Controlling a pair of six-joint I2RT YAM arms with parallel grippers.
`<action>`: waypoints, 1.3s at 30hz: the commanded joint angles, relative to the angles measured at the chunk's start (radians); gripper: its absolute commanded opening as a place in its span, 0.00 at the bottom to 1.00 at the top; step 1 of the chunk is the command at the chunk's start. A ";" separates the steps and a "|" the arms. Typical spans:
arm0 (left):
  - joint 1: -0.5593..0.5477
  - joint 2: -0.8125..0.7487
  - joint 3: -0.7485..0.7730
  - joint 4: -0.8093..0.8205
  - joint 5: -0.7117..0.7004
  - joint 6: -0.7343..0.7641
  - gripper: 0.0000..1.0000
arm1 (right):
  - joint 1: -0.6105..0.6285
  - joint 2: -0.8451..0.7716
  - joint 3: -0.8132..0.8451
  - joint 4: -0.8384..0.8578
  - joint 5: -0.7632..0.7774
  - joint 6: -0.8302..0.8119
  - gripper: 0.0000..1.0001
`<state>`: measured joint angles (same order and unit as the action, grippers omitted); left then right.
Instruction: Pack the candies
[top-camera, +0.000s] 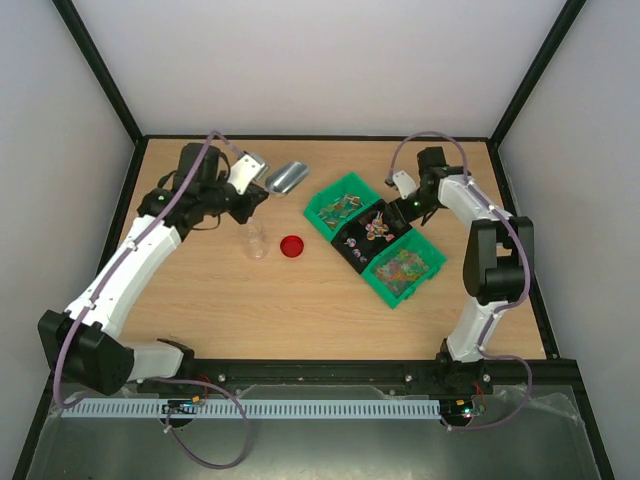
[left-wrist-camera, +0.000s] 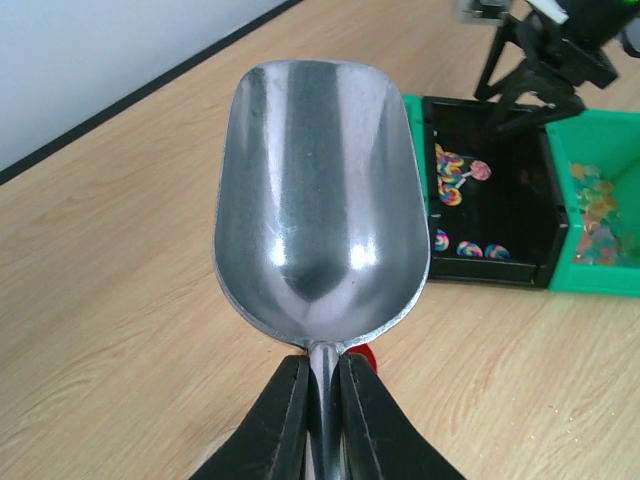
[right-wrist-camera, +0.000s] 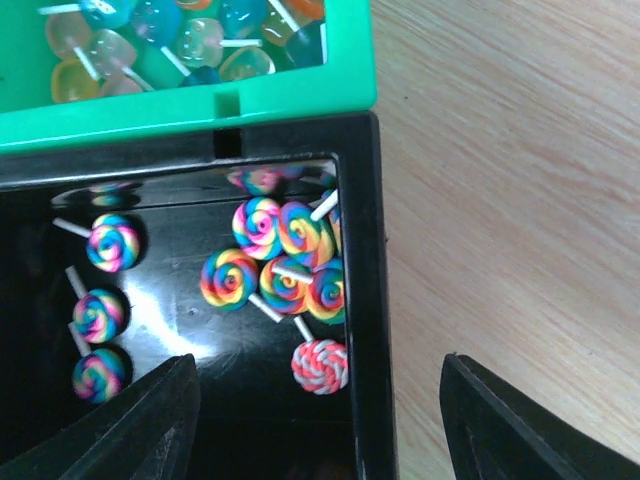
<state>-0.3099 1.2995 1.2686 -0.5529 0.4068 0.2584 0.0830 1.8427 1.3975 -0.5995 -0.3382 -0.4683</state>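
The left fingers clench the scoop by its handle while the right fingers stand parted astride the black bin wall, candies just inside; centring that wall before pinching should steady the bin for a low, level scoop.

there were two green plastic bins, one black plastic bin, one silver metal scoop, one red round lid, one small clear jar, and small multicoloured candies too many to count.

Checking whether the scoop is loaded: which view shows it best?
Left wrist: the scoop fills the frame, bowl empty, handle in the left gripper. Top view shows it small; right wrist misses it.
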 joint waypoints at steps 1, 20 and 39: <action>-0.067 -0.009 0.012 -0.019 -0.085 0.018 0.02 | 0.026 0.021 -0.029 0.086 0.123 0.044 0.63; -0.279 0.118 0.055 -0.137 -0.220 0.014 0.02 | 0.040 -0.028 -0.166 0.205 0.189 -0.050 0.13; -0.420 0.378 0.291 -0.422 -0.382 0.068 0.02 | 0.042 -0.276 -0.285 0.150 0.109 -0.099 0.01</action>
<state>-0.7166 1.6356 1.5127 -0.9028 0.0902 0.3111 0.1242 1.6463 1.1168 -0.4324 -0.1761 -0.5545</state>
